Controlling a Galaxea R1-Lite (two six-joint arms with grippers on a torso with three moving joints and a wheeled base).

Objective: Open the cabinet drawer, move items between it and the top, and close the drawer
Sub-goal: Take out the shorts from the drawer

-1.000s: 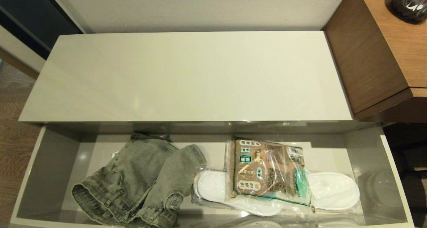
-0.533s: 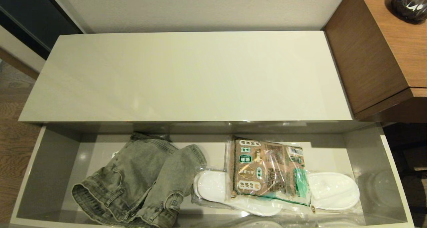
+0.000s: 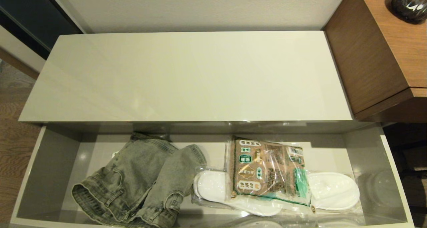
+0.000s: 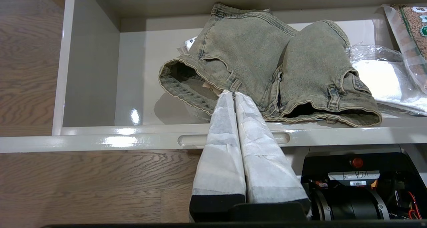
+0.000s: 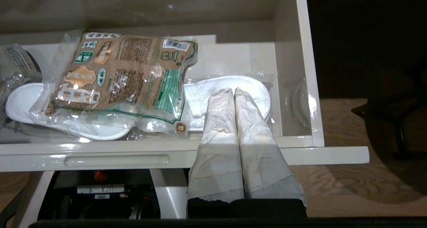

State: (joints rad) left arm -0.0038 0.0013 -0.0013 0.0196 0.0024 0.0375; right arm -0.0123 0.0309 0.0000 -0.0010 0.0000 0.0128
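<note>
Inside the open cabinet drawer (image 3: 50, 168), the folded jeans (image 4: 263, 74) lie straight ahead of the left gripper (image 4: 232, 93), nearer than the packet (image 5: 123, 74), which lies ahead of the right gripper (image 5: 232, 91); both grippers are pressed closed and empty.

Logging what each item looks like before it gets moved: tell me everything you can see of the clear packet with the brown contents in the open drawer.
The packet is a flat, clear, crinkly plastic bag of fine brown contents, with green-and-white labels, a gold one, a green panel and a barcode near one corner. It looks sealed and glossy. It lies flat in the right half of the open drawer, on top of the plastic-wrapped white slippers, which stick out on both sides. It lies apart from the jeans. No hand touches it; the right hand sits shut, short of it.
</note>
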